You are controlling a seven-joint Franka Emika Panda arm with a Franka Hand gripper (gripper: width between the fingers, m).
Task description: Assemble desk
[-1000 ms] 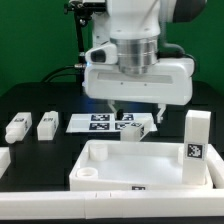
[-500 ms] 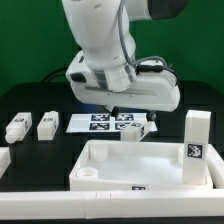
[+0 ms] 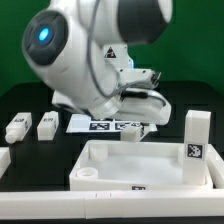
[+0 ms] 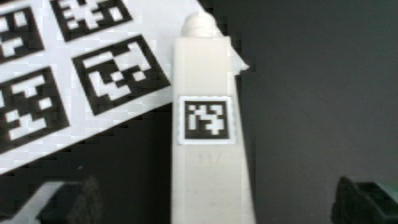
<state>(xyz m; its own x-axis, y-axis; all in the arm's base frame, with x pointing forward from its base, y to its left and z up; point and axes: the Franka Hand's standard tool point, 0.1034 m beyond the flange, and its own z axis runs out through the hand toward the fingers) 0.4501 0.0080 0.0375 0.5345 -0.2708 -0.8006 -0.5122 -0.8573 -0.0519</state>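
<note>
Desk leg, lying flat beside marker board; claw spread wide, empty, above it; best centred squarely across the long sides before closing

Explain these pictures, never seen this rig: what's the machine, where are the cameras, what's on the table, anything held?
The white machine is a robot arm; the gripper is its two-finger end. One picture comes from a camera off the arm, the close-up from a camera on its wrist. On the black table lie a tray-like desk top, with one leg upright at its corner on the exterior view's right, two loose legs, and a marker board. The close-up shows another leg lying by the board's tags, below the open gripper. Nothing is held.
</note>
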